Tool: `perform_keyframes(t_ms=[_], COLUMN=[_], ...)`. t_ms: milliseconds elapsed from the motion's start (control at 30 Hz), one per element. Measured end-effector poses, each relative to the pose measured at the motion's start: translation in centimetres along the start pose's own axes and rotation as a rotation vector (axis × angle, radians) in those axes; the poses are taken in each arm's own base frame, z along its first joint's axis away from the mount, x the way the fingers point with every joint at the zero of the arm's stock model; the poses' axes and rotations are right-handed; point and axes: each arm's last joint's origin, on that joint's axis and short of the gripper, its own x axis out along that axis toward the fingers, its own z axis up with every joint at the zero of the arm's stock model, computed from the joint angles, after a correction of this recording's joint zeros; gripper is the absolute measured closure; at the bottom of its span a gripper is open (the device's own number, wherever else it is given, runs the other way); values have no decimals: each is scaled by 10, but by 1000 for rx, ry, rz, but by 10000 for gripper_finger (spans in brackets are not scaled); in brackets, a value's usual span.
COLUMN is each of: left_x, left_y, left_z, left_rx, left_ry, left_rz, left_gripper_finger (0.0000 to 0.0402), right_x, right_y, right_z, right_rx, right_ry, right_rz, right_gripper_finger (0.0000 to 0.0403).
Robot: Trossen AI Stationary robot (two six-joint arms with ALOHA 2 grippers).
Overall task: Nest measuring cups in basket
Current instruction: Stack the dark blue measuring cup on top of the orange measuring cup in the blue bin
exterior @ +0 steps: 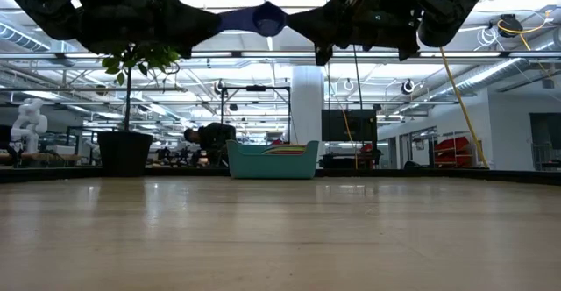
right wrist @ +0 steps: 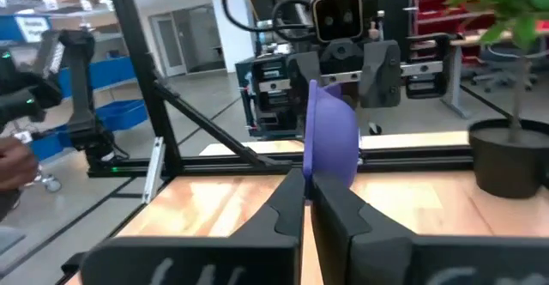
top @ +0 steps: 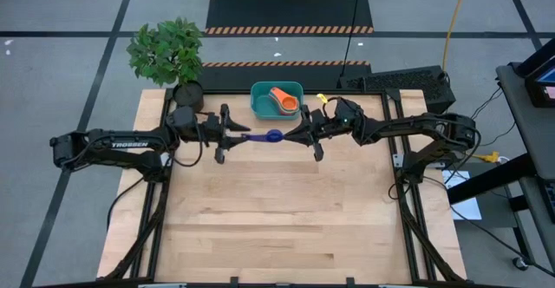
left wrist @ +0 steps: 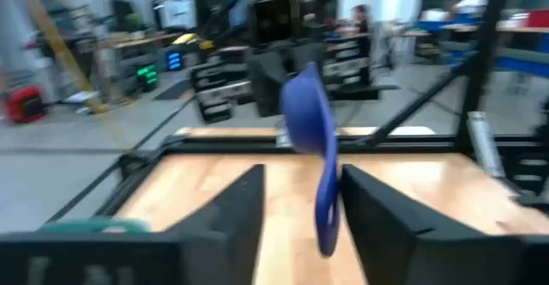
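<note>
A dark blue measuring cup (top: 273, 136) hangs high over the table's far middle, between my two grippers. My right gripper (top: 292, 134) comes in level from the table's right and is shut on the cup's bowl. My left gripper (top: 244, 135) stands level on the cup's left side, open. The cup's handle (left wrist: 327, 201) lies between the left gripper's spread fingers, close to one of them; I cannot tell whether it touches. The teal basket (top: 257, 97) stands at the table's far edge with orange cups (top: 284, 103) inside. My right gripper pinches the bowl's edge (right wrist: 331, 170), on the side away from the handle, between its two fingers. The fingers come level from the table's right. The cup is lifted clear of the table, its handle pointing toward the table's left.
A black plant pot (top: 186, 93) with a green plant stands at the far left corner, left of the basket. A dark keyboard-like unit (top: 408, 84) lies beyond the far right corner. The wooden table top (top: 277, 219) stretches toward the near edge.
</note>
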Motion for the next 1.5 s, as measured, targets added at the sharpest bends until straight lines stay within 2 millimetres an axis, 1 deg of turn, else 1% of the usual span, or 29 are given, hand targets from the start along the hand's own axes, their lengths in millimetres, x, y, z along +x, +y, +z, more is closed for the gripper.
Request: perform_keyframes(t_ms=[100, 200, 300, 433, 533, 633, 833, 900, 1067, 1133, 1233, 1333, 1500], left_x=[-2, -7, -15, -25, -33, -39, -41, -41, -41, -41, -40, -39, -38], left_y=[1, 2, 2, -1, -2, -4, -5, -5, -4, -5, -6, -9, -10], left_z=[-2, -1, 4, 10, 12, 14, 17, 17, 18, 19, 20, 21, 23], left_rx=[-13, -23, -13, -1, -4, -5, -7, -7, -5, -4, -11, -9, 7], left_ry=[31, 61, 64, 79, 96, 106, 91, 89, 77, 67, 57, 51, 27], left_rz=[50, 98, 172, 248, 298, 338, 346, 346, 347, 345, 328, 314, 302], left_gripper_finger=[201, 164, 140, 123, 120, 119, 119, 119, 119, 119, 119, 119, 119], right_x=[-3, -6, -9, -13, -18, -22, -29, -30, -22, -18, -15, -13, -11], right_y=[-5, -11, -16, -20, -24, -28, -32, -33, -37, -41, -48, -52, -57], right_z=[-2, -1, -4, -8, -13, -15, -17, -18, -23, -31, -45, -53, -69], right_rx=[17, 44, 68, 81, 114, 148, 199, 198, 236, 258, 310, 340, 388], right_ry=[17, 16, 40, 42, 45, 2, -128, -156, -291, -320, -358, -413, -406], right_rz=[-21, -40, -94, -174, -246, -321, -639, -717, -689, -683, -723, -729, -754], right_gripper_finger=[402, 402, 402, 402, 402, 402, 403, 403, 403, 403, 403, 403, 403])
